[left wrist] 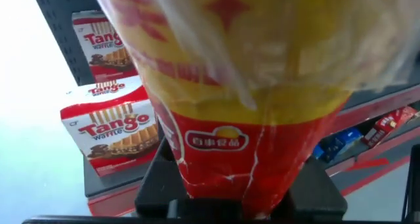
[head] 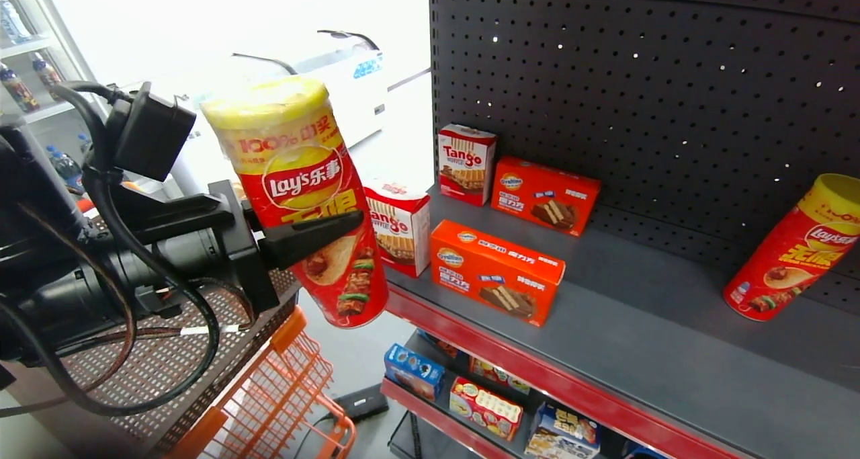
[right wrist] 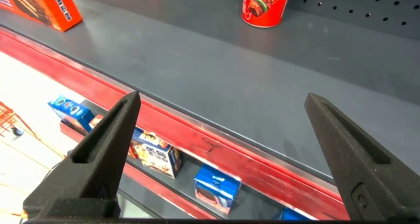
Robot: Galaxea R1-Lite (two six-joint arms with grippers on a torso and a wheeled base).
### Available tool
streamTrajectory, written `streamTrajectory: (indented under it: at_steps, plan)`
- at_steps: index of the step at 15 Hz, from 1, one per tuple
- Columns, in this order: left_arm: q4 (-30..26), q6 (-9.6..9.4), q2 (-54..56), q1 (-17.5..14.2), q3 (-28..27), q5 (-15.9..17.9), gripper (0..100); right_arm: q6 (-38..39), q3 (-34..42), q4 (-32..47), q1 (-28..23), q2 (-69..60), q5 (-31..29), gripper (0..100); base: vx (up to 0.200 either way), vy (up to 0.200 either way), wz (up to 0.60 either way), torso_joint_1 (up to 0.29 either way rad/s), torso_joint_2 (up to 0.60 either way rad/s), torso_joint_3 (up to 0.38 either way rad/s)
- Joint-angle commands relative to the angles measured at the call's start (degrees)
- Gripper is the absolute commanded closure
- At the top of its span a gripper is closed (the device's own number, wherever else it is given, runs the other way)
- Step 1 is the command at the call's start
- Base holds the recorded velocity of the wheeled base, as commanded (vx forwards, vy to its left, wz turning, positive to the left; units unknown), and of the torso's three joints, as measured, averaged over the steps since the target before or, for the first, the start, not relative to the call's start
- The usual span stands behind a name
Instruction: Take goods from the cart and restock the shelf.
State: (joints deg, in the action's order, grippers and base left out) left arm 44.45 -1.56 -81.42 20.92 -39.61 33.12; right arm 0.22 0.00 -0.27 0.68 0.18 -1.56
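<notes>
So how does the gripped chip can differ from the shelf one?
The held can is clamped by the left gripper; the shelf can rests on the shelf. The held can is off the shelf's left end; the shelf can sits far right. Both are red-and-yellow.

Hard white glare, upper left. White chest freezer [head: 349, 76] standing in it. Glass-fronted cooler [head: 27, 49] far left, bottles on racks. Pale grey floor [head: 363, 358]. Black pegboard panel [head: 638, 76] on right.
</notes>
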Motion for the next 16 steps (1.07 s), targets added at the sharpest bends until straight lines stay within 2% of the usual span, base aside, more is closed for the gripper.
streamTrajectory:
  at_steps: [1, 5, 12, 16]
  plan:
    - [0.1, -0.02, -0.1, 0.1, -0.4, 0.0, 100, 0.0, 0.0, -0.1, 0.0, 0.1, 0.0, 0, 0.0, 0.0, -0.6, -0.007, 0.0, 0.002]
    - [0.0, -0.02, -0.2, 1.2, -0.6, 0.0, 100, 0.0, 0.0, -0.1, 0.0, 0.1, 0.0, 0, 0.0, 0.0, -0.6, -0.002, 0.0, 0.001]
    - [0.1, -0.02, -0.1, 1.2, -1.2, 0.1, 100, 0.0, 0.0, -0.1, 0.0, 0.1, 0.0, 0, 0.0, 0.0, -0.6, 0.002, 0.0, 0.003]
    - [0.1, -0.02, 0.0, 1.2, -1.2, 0.1, 100, 0.0, 0.0, -0.1, 0.0, 0.1, 0.0, 0, 0.0, 0.0, 0.0, 0.0, 0.0, 0.0]
